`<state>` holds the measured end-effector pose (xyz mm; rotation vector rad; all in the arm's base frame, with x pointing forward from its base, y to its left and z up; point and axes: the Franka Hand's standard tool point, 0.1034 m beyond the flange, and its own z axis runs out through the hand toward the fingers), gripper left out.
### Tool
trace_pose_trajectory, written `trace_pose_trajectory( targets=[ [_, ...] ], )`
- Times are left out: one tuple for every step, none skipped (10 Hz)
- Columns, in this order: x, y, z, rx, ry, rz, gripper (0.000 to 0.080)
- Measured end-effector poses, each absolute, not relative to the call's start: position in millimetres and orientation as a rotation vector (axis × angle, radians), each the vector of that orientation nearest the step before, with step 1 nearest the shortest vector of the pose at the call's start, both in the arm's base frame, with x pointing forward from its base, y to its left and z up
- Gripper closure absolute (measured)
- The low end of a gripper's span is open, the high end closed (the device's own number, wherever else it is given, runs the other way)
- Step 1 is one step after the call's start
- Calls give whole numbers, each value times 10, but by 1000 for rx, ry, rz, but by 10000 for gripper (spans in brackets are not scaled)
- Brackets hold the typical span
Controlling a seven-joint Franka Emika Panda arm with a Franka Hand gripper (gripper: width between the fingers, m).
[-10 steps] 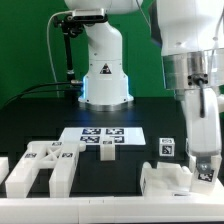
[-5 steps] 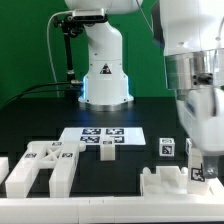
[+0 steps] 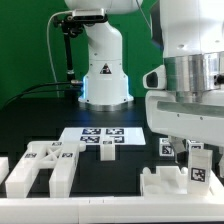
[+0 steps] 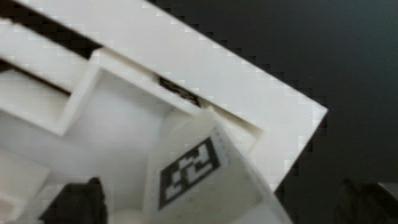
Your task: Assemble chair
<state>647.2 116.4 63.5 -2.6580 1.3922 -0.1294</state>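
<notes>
The chair is in loose white tagged parts. A joined blocky piece (image 3: pixel 42 166) lies at the exterior view's left front. A flat part with raised ends (image 3: pixel 165 182) lies at the right front, with a small tagged piece (image 3: pixel 168 147) behind it. My gripper (image 3: pixel 190 150) hangs over that right part, just above an upright tagged post (image 3: pixel 197 170). In the wrist view my gripper (image 4: pixel 222 205) is open. Its dark fingertips (image 4: pixel 80 200) stand wide apart on either side of a white tagged block (image 4: pixel 196 168) of the part. A dark gap shows on one side of the block.
The marker board (image 3: pixel 100 137) lies flat in the middle of the black table. The arm's base (image 3: pixel 105 75) stands behind it, with cables at the exterior view's left. The table's white front edge (image 3: pixel 100 205) runs along the bottom.
The wrist has turned, so the hand now shows its broad side. It is still over the right part. The right part has shifted slightly; the other parts have not moved.
</notes>
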Motion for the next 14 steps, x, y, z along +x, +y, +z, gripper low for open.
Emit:
trace_pose_trajectory(
  targets=[
    [6473, 1160, 634, -2701, 1313, -137, 150],
    [6472, 1162, 633, -2689, 1336, -134, 150],
    [6472, 1161, 633, -2689, 1336, -134, 279],
    [6472, 1161, 632, -2686, 1341, -134, 279],
    [6470, 1166, 630, -2631, 1438, -125, 417],
    [6470, 1170, 631, -2569, 1540, -116, 514],
    [6469, 1173, 631, -2518, 1617, -108, 514],
    [6471, 1171, 633, -2448, 1717, -98, 514],
    [6476, 1160, 647, -2317, 1887, -68, 514],
    [6484, 1145, 662, -2110, 2105, -30, 514],
    [6482, 1147, 662, -1921, 2271, -2, 514],
    [6488, 1153, 654, -1738, 2405, 14, 514],
    [6521, 1151, 655, -1556, 2498, 10, 512],
    [6524, 1149, 651, -1517, 2508, 7, 512]
  ],
)
